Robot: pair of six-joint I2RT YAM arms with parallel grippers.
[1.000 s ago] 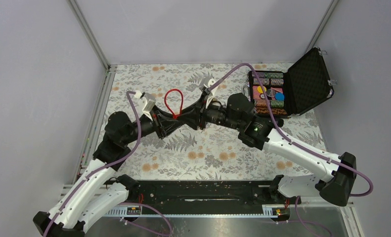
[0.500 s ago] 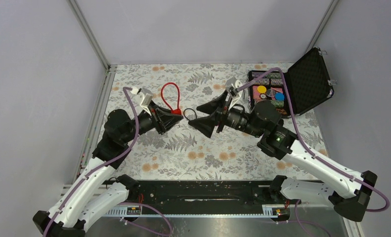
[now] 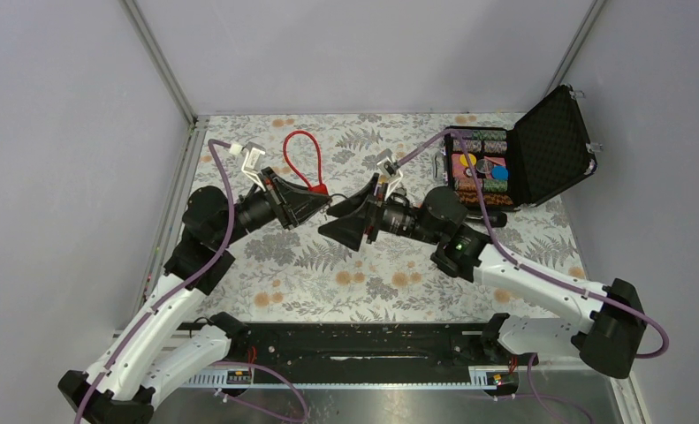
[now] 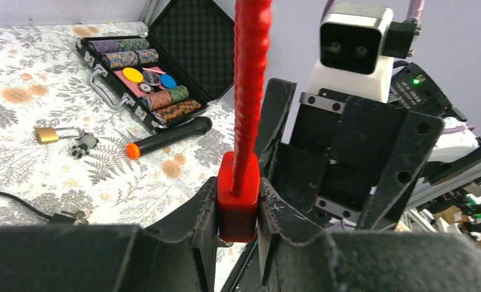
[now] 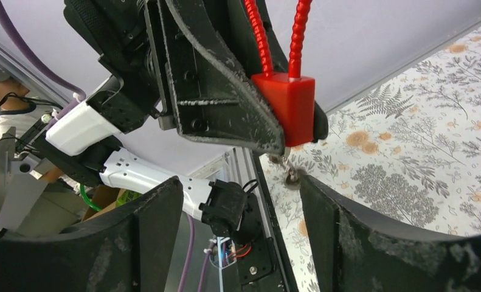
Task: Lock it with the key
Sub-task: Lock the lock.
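- The key is the little metal bunch dangling just under the red block that closes the red cable. It's up in the air over the flowery table cover. It looks plugged into the block's underside, but I can't tell how deep.
- Handling guess: it's tiny, light, hard metal and probably slick, and the loose bits swing freely. I'd pinch the flat head right up against the block, with pads on its two faces, so it can be twisted without slipping. Grabbing the dangly part would just spin it.
- The left gripper is clamped on the red block from both sides, with the cable rising out of the top.
- The right gripper is spread wide with nothing in it. It's pointed at the block and key, near but not touching.
- Further off on the table are a brass padlock, a black microphone with an orange end, and an open case of poker chips.
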